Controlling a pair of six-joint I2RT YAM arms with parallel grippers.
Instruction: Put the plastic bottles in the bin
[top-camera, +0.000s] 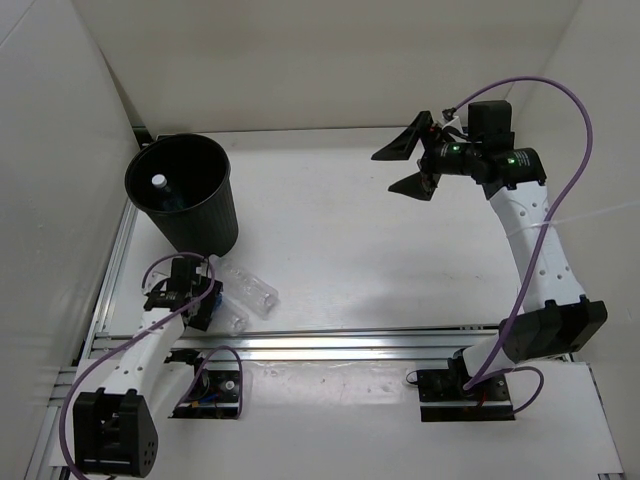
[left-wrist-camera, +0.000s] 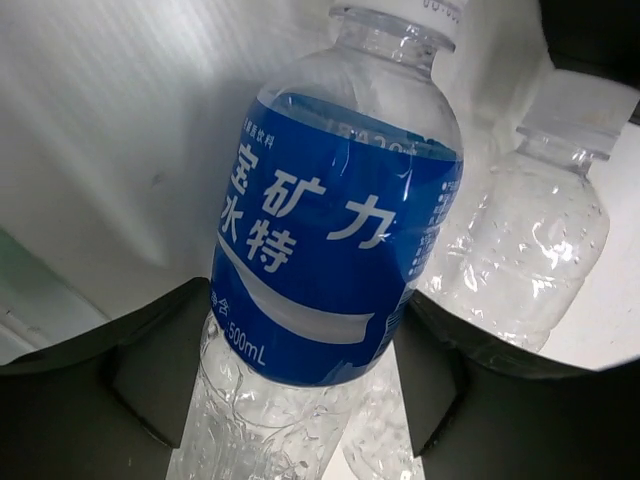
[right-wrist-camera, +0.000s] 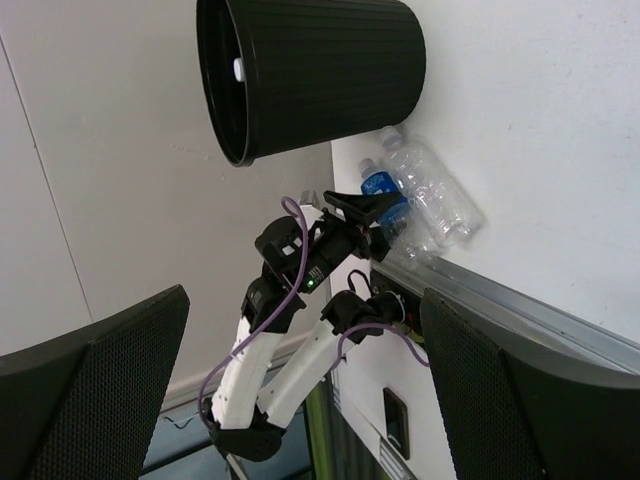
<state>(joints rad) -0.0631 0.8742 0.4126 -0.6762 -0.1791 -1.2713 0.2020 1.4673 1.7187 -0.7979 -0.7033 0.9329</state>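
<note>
A clear plastic bottle with a blue label (left-wrist-camera: 330, 260) lies between the jaws of my left gripper (left-wrist-camera: 300, 370), and both fingers (left-wrist-camera: 150, 370) press against its sides. From above, that gripper (top-camera: 200, 300) is low on the table just in front of the black bin (top-camera: 205, 225). One more clear bottle lies right beside it; it (left-wrist-camera: 540, 250) shows close by in the left wrist view. A white-capped bottle (top-camera: 158, 182) sits inside the bin. My right gripper (top-camera: 386, 171) hovers open and empty at the far right, well away from them.
White walls close in the table on the left, back and right. An aluminium rail (top-camera: 350, 340) runs across the near edge just behind the arm bases. The right wrist view looks across at the bin (right-wrist-camera: 330, 70), the bottles (right-wrist-camera: 430, 195) and the left arm (right-wrist-camera: 290, 300).
</note>
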